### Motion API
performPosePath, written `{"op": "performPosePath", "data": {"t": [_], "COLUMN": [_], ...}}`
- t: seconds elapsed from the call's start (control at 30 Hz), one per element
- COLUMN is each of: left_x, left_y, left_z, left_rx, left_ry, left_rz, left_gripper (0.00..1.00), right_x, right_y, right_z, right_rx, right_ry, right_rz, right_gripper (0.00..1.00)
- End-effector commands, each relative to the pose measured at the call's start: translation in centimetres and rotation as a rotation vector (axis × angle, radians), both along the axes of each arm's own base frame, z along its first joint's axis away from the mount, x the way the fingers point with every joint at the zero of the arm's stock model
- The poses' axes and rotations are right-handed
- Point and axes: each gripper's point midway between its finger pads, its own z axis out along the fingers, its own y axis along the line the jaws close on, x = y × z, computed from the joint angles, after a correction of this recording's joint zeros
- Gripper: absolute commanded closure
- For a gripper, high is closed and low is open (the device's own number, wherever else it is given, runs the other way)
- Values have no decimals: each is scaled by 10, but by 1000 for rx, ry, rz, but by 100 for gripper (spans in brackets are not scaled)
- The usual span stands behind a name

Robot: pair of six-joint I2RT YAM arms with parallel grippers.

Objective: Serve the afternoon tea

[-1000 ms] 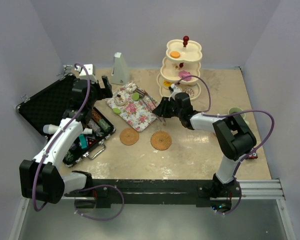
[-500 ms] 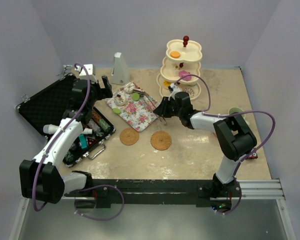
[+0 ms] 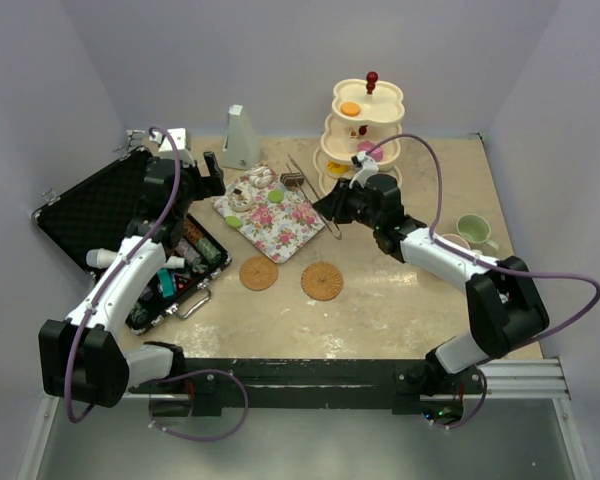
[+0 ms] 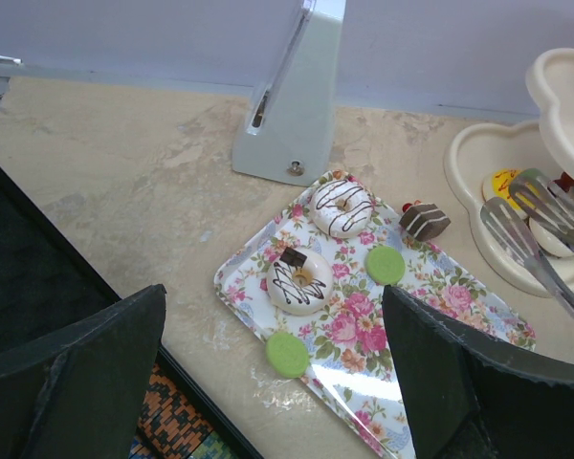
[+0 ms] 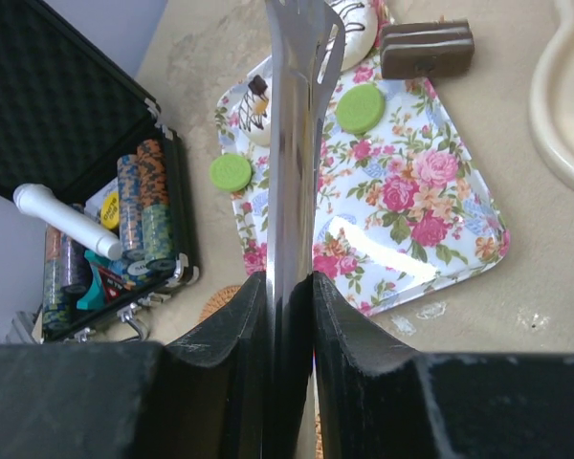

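Beige bench carries floral tray w/ donuts betw. black case & tiered stand, grey pyramid behind; right gripper pinches tongs above tray, left gripper spread wide near tray's left corner.

black case (lid open), grey pyramid

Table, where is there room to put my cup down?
Bare table lies between the two coasters and the arm bases, stretching right. Crowded at the back and left: black case, flowered tray, tongs, tiered stand.
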Motion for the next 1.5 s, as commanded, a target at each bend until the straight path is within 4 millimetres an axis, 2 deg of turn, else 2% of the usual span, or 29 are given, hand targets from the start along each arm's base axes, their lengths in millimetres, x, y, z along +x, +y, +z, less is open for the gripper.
{"op": "performPosePath", "data": {"t": [0.0,0.1,0.33,0.63,0.73,0.8,0.9,1.0,1.07,1.17,1.27,1.47], "left_x": [0,0,0,1,1,1,1,1,1,2,3,3], "left_y": [-4,-4,-4,-4,-5,-6,-8,-9,-11,-19,-28,-41], "left_z": [28,28,27,26,26,25,26,26,26,25,17,9], "left_rx": [-15,-16,-15,-14,-15,-15,-17,-20,-22,-20,-7,5], "left_ry": [-71,-73,-71,-68,-68,-67,-69,-69,-68,-66,-37,-9], "left_rz": [-10,-13,-10,-10,-13,-22,-29,-37,-45,-90,-117,-149], "left_gripper": [0,0,0,0,0,0,0,0,0,0,0,0], "right_x": [1,3,9,7,5,2,-7,-17,-21,-12,-10,0], "right_y": [-11,-16,-8,12,12,10,12,14,10,-12,-14,0], "right_z": [4,-7,-18,-14,-25,-27,-26,-28,-39,-59,-72,-99], "right_rx": [-20,-1,19,181,154,113,-12,-122,-199,-232,-232,-324], "right_ry": [-16,12,27,46,46,-26,-139,-173,-142,-37,11,36], "right_rz": [-48,-36,-13,35,35,52,104,108,55,-108,-184,-204], "right_gripper": [80,74,71,68,64,60,48,39,36,33,29,28]}}
